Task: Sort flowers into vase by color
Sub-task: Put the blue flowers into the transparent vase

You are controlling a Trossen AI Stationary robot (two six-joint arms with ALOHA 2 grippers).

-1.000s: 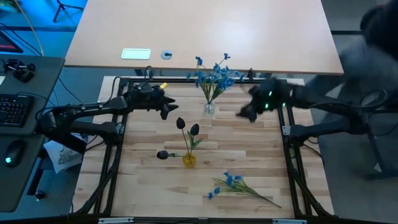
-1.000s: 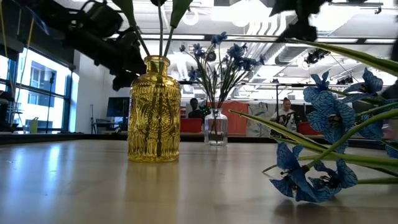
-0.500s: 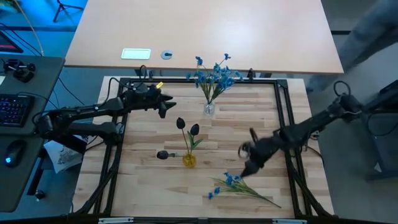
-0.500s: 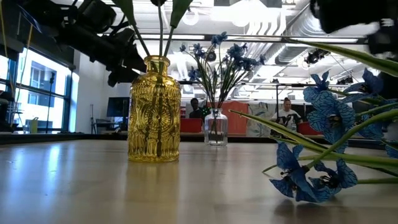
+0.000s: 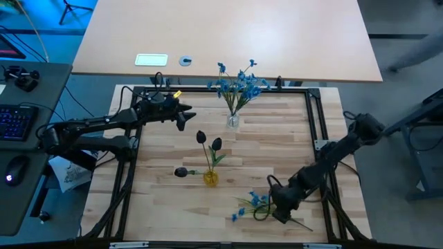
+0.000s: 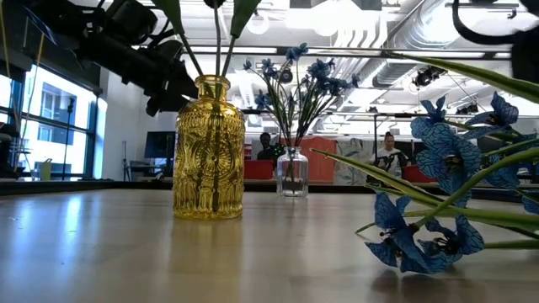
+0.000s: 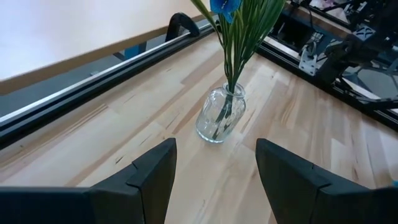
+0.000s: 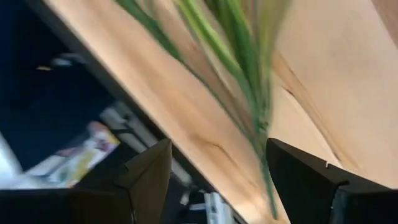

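Note:
A loose spray of blue flowers point(image 5: 257, 203) lies flat on the table near its near edge, close up in the low view point(image 6: 438, 202). My right gripper point(image 5: 277, 211) is low over its green stems point(image 8: 242, 68), open, with a finger on either side of them. A clear glass vase point(image 5: 232, 122) point(image 7: 221, 118) holds blue flowers point(image 5: 237, 83). A gold vase point(image 5: 210, 178) point(image 6: 209, 150) holds three black tulip buds point(image 5: 208, 140). The third black bud point(image 5: 181, 171) leans out to its left. My left gripper point(image 5: 183, 117) point(image 7: 214, 180) hovers open, left of the glass vase.
A black metal frame point(image 5: 315, 138) borders the wooden table. A larger pale desk point(image 5: 228, 34) lies beyond the far edge, and a keyboard point(image 5: 15, 121) sits off to the left. Bare wood point(image 5: 159, 207) shows at the near left. People stand far back in the room point(image 6: 387, 151).
My right gripper has swept from beside the glass vase at the far right toward the near edge and down. It now sits over the stems of the loose blue spray. The flowers and vases have not moved.

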